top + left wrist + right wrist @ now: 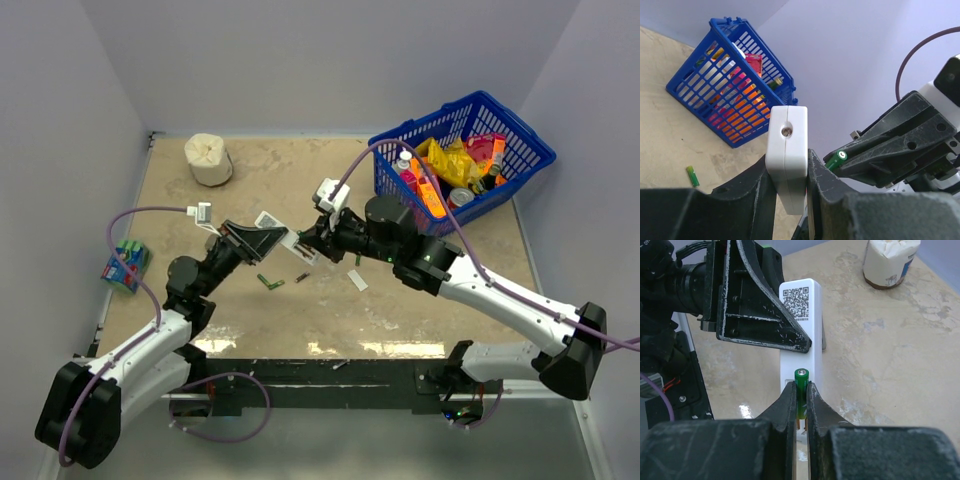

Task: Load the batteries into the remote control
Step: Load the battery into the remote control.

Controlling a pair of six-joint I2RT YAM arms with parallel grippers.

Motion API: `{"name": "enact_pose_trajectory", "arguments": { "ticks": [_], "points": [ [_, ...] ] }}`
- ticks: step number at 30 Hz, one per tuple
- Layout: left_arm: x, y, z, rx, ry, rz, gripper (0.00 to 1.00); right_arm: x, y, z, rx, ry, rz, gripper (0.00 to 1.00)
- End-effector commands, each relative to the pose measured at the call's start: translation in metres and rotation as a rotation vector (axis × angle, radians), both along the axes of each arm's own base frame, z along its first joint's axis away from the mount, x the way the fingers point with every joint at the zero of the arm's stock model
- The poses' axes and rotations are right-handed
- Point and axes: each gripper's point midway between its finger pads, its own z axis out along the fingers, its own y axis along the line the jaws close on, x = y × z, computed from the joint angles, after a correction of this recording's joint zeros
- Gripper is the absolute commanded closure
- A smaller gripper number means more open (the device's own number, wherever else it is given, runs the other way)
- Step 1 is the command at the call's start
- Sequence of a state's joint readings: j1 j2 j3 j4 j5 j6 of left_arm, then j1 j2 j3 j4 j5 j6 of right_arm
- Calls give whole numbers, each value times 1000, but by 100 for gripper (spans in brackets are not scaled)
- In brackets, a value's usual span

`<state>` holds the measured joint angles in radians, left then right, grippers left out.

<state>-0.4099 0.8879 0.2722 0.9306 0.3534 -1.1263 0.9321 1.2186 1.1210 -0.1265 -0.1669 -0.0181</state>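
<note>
My left gripper (788, 175) is shut on the remote control (786, 145), a slim white bar held above the table, gripped across its flat sides. In the right wrist view the remote (801, 325) shows a QR label, with an open slot at its near end. My right gripper (800, 392) is shut on a green battery (801, 382), its tip right at that slot. From the left wrist the same battery (838, 158) sits just right of the remote. From above, both grippers meet mid-table, left (258, 240) and right (308, 240). Loose batteries (270, 283) lie on the table below.
A white back cover (357, 280) lies right of the loose cells. A blue basket (525, 150) of packets stands at the back right. A white paper roll (208, 158) is at the back left, and a wrapped block of green cells (124, 264) at the left edge.
</note>
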Motion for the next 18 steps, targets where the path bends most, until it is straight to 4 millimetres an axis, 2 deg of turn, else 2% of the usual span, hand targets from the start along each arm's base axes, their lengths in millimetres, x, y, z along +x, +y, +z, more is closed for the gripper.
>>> {"name": "enact_pose_trajectory", "arguments": {
  "ticks": [1,12,18],
  "points": [
    [-7,5,40,-78,-113,-4,100,-6,12,15,63,-25,45,100],
    [-7,8,57,-132,-128,6,100,-9,15,4,44,-7,60,100],
    [-6,9,57,-152,-113,7,100,-9,12,-5,9,8,52,100]
  ]
}}
